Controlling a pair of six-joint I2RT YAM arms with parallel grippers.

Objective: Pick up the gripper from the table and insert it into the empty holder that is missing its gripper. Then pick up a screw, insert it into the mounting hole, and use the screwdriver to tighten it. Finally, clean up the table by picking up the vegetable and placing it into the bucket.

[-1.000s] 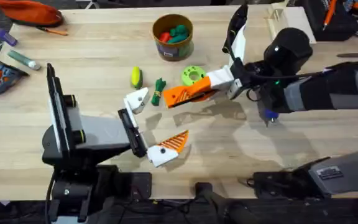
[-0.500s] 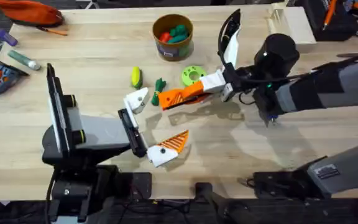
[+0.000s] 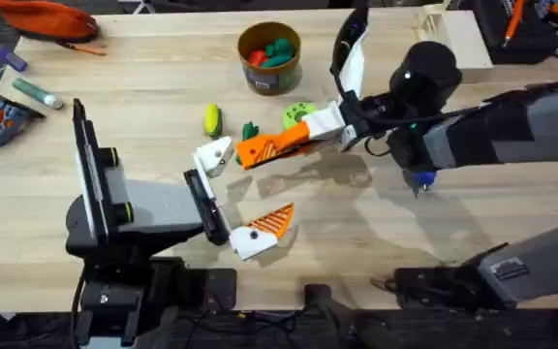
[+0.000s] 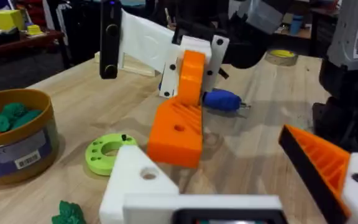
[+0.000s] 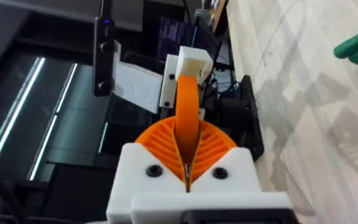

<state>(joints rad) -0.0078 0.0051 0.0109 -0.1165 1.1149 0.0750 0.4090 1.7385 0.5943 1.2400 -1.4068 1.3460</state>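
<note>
The gripper is off the worktop, clamped between my right tool's ribbed fingers, which are pressed together on it, and carried just short of the holder, apart from it. So I judge the pick done and the insertion pending. The screw, the tightening and the vegetable are also left; the screwdriver lies behind this tool, the bucket beyond it. My left tool is spread wide, holding nothing.
</note>
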